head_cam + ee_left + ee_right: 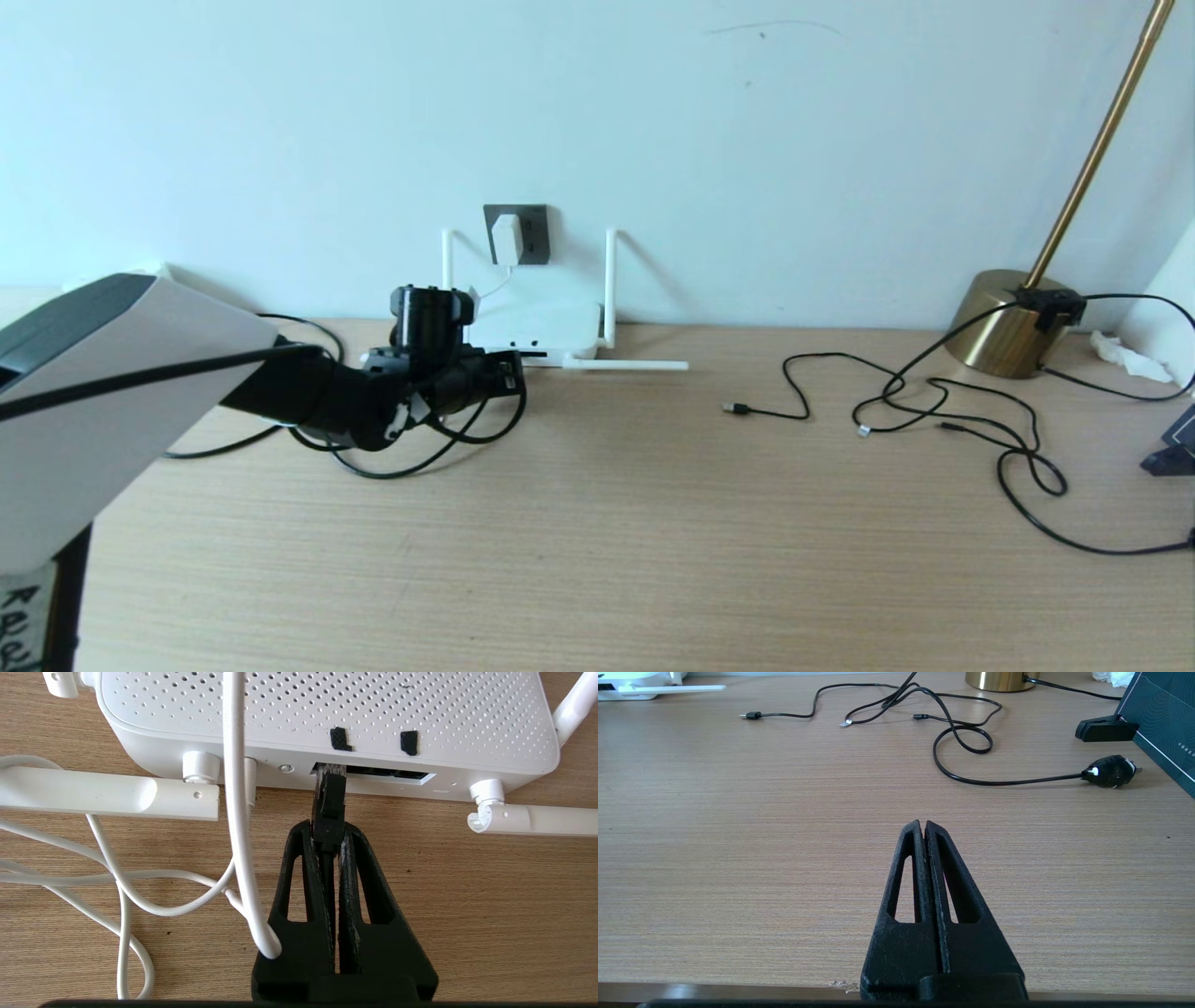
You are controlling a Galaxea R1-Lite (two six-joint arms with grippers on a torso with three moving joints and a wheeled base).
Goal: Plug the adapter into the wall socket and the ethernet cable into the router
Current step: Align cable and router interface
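Left gripper: the black left gripper (328, 833) is out at the far left of the pale wooden desk (653, 523), fingers pinching the small black plug of the thick black ethernet cable (330, 807).
Plug: its clear tip sits at the mouth of the dark port strip on the flat white perforated router (327, 714); seating depth cannot be told.
Handling: plug looks rigid, light and slick; grip belongs on its body behind the tip. The cable is springy, and the light router may slide when pushed.
Adapter: the small white cube adapter (507, 239) already sits in the dark grey wall socket (534, 231).
Right gripper: the right gripper (923, 826), pressed together, empty, hovers over near desk.
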